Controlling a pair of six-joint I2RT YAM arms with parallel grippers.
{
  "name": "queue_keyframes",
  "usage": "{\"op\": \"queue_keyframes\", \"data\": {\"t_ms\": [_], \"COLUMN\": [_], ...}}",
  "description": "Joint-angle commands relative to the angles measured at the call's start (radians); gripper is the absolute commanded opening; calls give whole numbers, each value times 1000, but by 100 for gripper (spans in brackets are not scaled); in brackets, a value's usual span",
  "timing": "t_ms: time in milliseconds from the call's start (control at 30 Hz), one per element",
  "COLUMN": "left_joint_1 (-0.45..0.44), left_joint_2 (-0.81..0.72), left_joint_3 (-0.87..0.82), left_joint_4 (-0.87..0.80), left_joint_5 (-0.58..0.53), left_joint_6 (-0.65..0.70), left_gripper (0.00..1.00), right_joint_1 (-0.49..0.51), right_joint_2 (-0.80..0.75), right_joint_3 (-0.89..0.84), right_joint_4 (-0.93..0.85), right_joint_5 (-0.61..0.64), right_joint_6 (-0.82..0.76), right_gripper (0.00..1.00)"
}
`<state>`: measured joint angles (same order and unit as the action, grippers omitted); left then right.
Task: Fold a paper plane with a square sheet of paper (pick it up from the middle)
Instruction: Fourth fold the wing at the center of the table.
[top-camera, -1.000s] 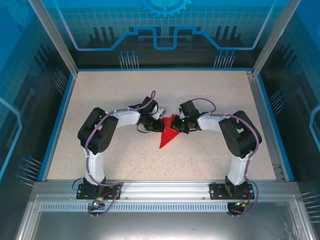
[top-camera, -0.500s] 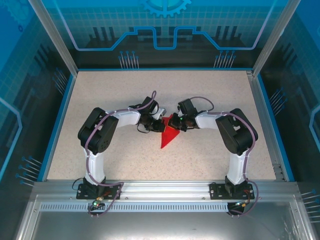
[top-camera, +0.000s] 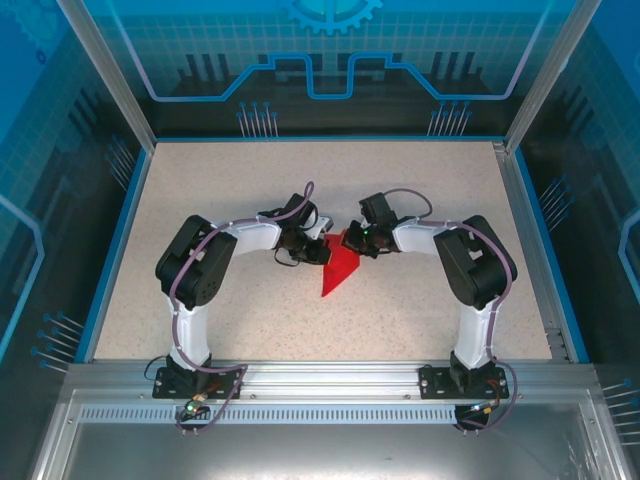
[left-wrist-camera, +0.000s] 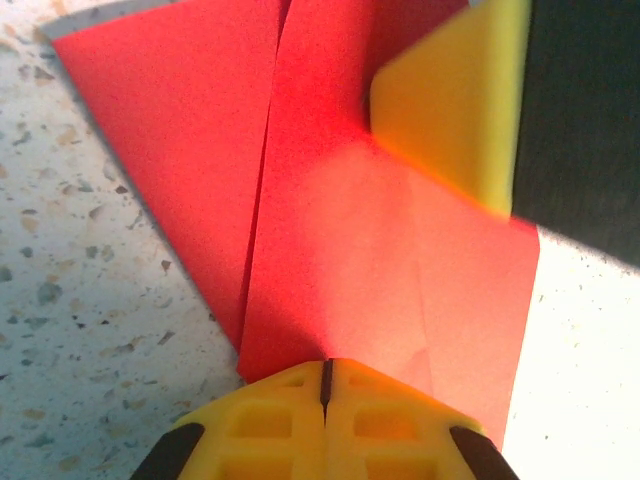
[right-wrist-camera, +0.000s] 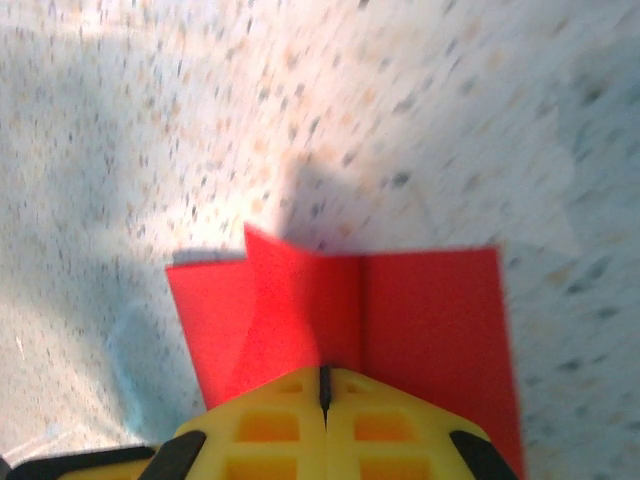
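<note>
Paper: red, folded into a narrowing shape, flat near the middle of the tabletop; wide end toward the far edge, pointed tip toward the near edge.
Folds: overlapping layers, with one long straight flap edge running lengthwise in the left wrist view.
Left end effector: fingers pressed together with no gap, at the paper's left side near the wide end; tips over the paper's edge in its own wrist view.
Right end effector: fingers likewise together, at the right side of the wide end; tips over the paper in its own wrist view, with a raised flap just left of them.
Spacing: both end effectors facing each other across the paper, close but apart.
Grip: unclear whether either one pinches the paper or only rests on it.
</note>
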<state>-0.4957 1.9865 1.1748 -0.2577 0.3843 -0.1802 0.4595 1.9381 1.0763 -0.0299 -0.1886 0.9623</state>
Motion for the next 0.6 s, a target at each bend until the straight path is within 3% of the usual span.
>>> {"op": "queue_keyframes", "data": {"t_ms": [0, 567], "left_joint_1": [-14, -16], "left_joint_2": [81, 75], "left_joint_3": [-77, -84], "left_joint_4": [-169, -166], "left_joint_5": [-147, -142], "left_joint_6": [36, 37], "left_gripper": [0, 0], "right_joint_1": [-43, -110], "right_joint_2": [41, 86], "right_joint_3": [39, 176], "right_joint_4": [-22, -93], "right_joint_5": [73, 33], "right_joint_6": [4, -81], "right_gripper": [0, 0]}}
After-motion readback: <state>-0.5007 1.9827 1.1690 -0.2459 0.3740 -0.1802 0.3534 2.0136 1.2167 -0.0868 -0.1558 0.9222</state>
